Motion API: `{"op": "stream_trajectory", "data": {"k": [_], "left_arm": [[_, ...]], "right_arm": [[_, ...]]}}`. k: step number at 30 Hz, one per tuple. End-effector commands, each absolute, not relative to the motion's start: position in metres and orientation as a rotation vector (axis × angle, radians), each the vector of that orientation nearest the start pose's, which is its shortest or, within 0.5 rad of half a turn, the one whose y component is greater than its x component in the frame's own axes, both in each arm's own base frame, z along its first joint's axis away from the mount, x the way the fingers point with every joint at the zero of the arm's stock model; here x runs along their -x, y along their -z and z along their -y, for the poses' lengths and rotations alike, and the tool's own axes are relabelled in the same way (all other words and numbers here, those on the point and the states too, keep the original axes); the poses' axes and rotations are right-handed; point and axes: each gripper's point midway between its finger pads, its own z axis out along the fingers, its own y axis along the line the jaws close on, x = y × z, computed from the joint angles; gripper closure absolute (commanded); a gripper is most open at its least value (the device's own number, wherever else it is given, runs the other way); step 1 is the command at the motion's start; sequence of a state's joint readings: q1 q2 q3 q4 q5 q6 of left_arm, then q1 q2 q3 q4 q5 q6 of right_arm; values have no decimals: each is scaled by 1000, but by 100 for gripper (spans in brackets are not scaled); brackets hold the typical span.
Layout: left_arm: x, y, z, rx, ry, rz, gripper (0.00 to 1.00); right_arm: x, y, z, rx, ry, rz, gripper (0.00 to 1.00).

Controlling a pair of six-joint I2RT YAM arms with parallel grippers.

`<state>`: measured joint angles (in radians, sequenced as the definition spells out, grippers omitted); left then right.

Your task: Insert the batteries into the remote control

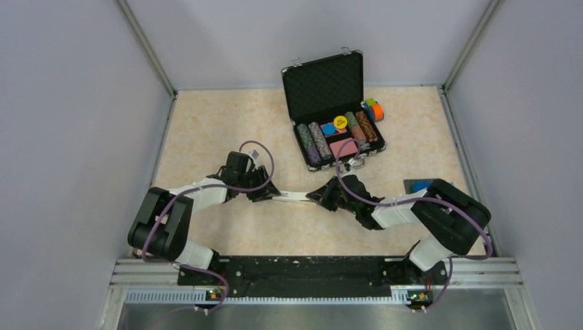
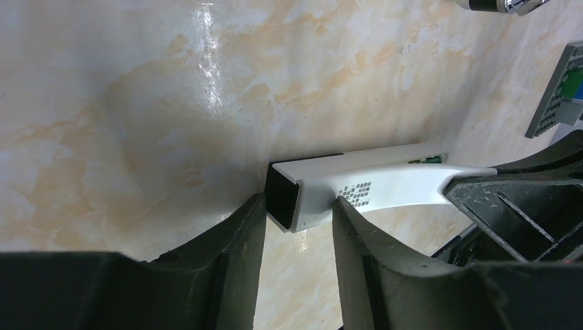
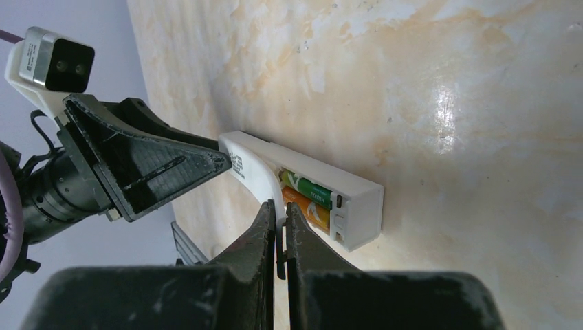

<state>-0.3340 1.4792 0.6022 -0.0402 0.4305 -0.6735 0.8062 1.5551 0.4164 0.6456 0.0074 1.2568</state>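
The white remote control (image 1: 292, 196) lies between my two grippers. My left gripper (image 1: 265, 192) is closing on its left end; in the left wrist view the fingers (image 2: 357, 240) flank that end (image 2: 313, 196). The battery bay is open in the right wrist view: the green battery (image 3: 309, 187) and the orange-brown battery (image 3: 308, 210) lie side by side inside the remote (image 3: 361, 196). My right gripper (image 3: 278, 212) is shut on the thin white battery cover (image 3: 256, 177), which arches up from the remote. The green battery's edge shows in the left wrist view (image 2: 426, 160).
An open black poker chip case (image 1: 323, 86) with chip rows stands at the back. Coloured pieces (image 1: 375, 108) lie to its right. A grey baseplate with a blue brick (image 1: 416, 185) sits by the right arm and shows in the left wrist view (image 2: 557, 89).
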Motion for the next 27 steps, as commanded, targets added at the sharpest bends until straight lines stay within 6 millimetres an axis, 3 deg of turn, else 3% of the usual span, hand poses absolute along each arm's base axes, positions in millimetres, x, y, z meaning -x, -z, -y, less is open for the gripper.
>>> {"op": "stream_trajectory", "data": {"k": [1,6,20,27], "left_arm": [[-243,-8,179,225,790,-2708,55],[-242,0,176,248,733,-2738,57],[-235,15,165,270,601,-2801,62],[-234,19,163,270,565,-2819,62]], "right_arm": [[-240,-37,-295,-516,-1053,-2334,100],[-239,-35,-294,-518,-1034,-2357,99],[-239,-54,-289,-536,-986,-2376,68],[-239,-64,-283,-527,-944,-2425,57]]}}
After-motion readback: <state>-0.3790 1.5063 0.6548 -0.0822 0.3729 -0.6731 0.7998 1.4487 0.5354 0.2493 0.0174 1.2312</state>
